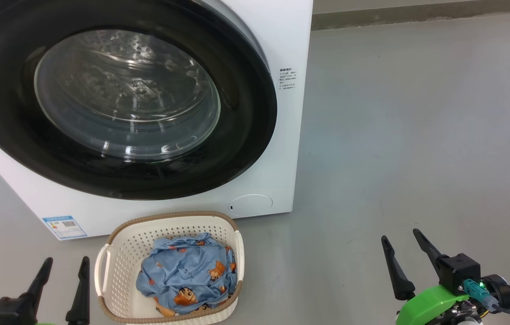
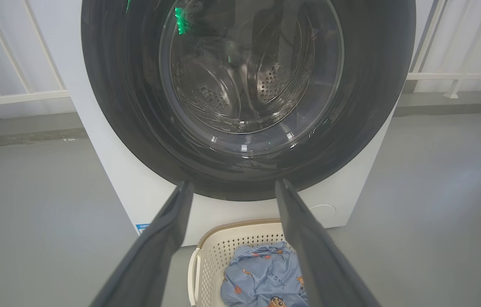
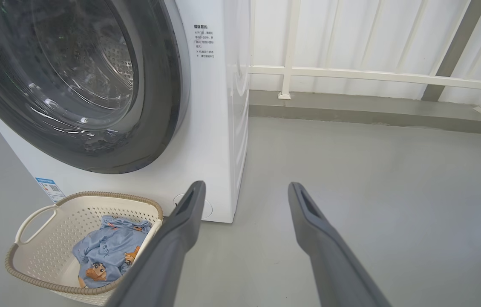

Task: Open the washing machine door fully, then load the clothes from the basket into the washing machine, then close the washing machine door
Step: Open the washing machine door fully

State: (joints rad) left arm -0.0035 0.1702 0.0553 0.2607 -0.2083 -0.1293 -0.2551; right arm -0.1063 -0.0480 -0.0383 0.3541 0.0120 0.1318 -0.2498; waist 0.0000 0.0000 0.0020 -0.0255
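The white washing machine (image 1: 282, 36) stands ahead with its round black-rimmed door (image 1: 245, 149) shut flat against the front; the steel drum shows through the glass. On the floor right before it sits the cream basket (image 1: 123, 243) holding the light blue clothes (image 1: 187, 271). My left gripper (image 1: 66, 264) stands open just left of the basket, nothing between its fingers. My right gripper (image 1: 401, 237) is open over bare floor well to the right. The left wrist view looks at the door (image 2: 364, 128) and basket (image 2: 219, 251); the right wrist view has the basket (image 3: 65, 213) at lower left.
Grey floor (image 1: 417, 135) stretches to the right of the machine. A white railing (image 3: 372, 76) and a low kerb (image 3: 351, 106) run along the back. A blue label (image 1: 64, 226) and a round cap (image 1: 251, 204) mark the machine's lower front.
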